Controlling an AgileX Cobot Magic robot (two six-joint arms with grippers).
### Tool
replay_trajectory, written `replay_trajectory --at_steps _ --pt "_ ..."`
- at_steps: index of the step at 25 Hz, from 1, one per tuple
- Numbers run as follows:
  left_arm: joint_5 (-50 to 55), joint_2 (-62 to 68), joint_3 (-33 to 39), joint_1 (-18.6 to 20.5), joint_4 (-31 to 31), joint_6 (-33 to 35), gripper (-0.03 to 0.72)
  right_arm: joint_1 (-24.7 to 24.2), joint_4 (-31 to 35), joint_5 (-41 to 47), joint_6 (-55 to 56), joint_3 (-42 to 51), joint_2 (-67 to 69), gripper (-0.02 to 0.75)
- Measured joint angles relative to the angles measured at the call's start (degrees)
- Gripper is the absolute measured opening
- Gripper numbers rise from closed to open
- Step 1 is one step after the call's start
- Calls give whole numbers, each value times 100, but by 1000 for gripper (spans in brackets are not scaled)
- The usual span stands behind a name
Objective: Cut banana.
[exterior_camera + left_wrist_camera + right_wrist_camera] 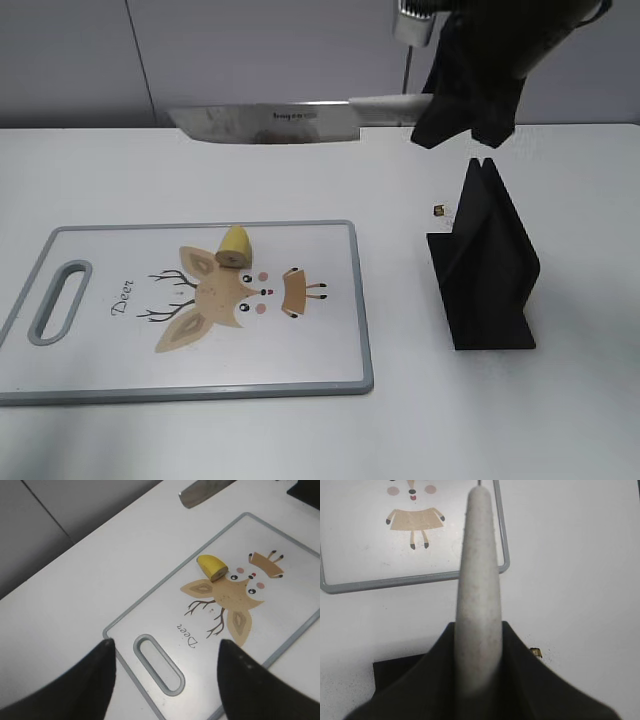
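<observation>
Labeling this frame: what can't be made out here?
- Knife blade: the right wrist view shows only its handle, clamped in the right gripper.
- Banana piece: out of the right wrist view, above its top edge.
- Small speck beside the black stand: too small to identify.
- Left gripper: fingertips only, outside the exterior view.

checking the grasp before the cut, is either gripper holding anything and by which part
The right gripper holds the knife by its white handle, blade level above the table. The left gripper is open and empty.
</observation>
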Motion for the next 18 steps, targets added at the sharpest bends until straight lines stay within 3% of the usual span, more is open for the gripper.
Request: replay_trajectory --at_steps 8,18 --pt "440 2183 -1598 -745 38 1648 601 93 67 -1 -235 -288 556 159" --pt "812 3878 -2744 -1205 432 2071 590 261 541 -8 -552 -931 1191 159"
